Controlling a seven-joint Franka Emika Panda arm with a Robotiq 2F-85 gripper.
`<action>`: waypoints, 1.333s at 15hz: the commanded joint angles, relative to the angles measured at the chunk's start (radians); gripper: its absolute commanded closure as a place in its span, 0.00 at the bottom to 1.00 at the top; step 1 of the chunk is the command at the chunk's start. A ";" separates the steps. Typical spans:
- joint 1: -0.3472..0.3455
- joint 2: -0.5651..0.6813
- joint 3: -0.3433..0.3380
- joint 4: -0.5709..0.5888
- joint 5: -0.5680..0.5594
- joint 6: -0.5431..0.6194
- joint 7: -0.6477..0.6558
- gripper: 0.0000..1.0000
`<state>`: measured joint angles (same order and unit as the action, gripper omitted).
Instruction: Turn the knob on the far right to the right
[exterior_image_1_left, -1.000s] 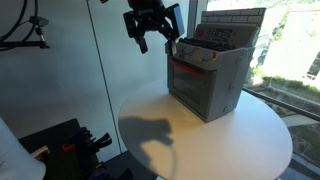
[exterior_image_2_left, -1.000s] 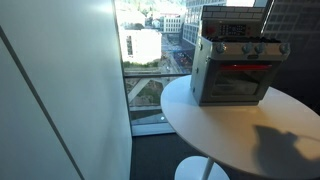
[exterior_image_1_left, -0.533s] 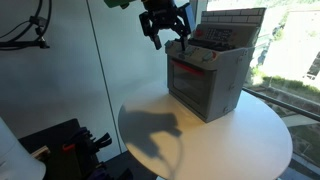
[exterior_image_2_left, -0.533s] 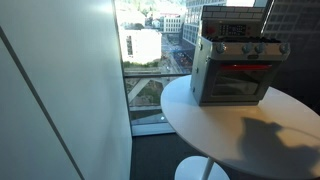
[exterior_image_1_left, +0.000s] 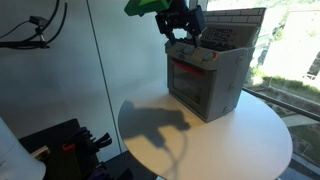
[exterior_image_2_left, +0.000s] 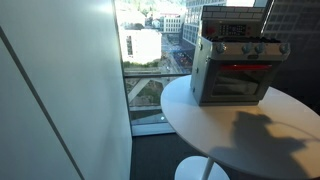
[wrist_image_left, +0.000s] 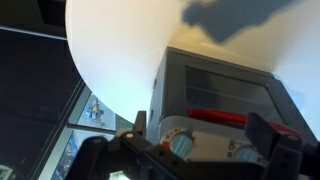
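Observation:
The grey toy oven (exterior_image_1_left: 207, 78) stands on the round white table, and it also shows in the other exterior view (exterior_image_2_left: 234, 68). A row of tiny knobs runs along its front strip. The far right knob (exterior_image_2_left: 281, 47) is the end one of that row. My gripper (exterior_image_1_left: 181, 22) hangs open and empty above the oven's top edge. In the wrist view the open fingers (wrist_image_left: 205, 135) frame two round dials (wrist_image_left: 182, 143) above the red handle (wrist_image_left: 220, 116). I cannot tell whether either is the far right knob. The gripper is out of view in the exterior view that faces the oven's front.
The white round table (exterior_image_1_left: 230, 140) carries only the oven, which stands near its far edge. A large window with a city view lies behind (exterior_image_2_left: 150, 50). A white wall panel (exterior_image_1_left: 110, 60) and dark equipment (exterior_image_1_left: 70, 145) lie beside the table.
My gripper has moved across to above the oven's top front edge. Its shadow on the table has shifted the same way. The oven has not moved.

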<state>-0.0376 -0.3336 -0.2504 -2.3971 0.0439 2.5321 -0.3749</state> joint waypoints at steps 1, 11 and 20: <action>-0.003 0.063 0.018 0.034 0.038 0.072 0.049 0.00; -0.003 0.092 0.030 0.023 0.048 0.102 0.046 0.00; 0.024 0.159 0.035 0.044 0.199 0.261 0.066 0.00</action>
<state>-0.0189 -0.2085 -0.2230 -2.3789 0.2045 2.7436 -0.3320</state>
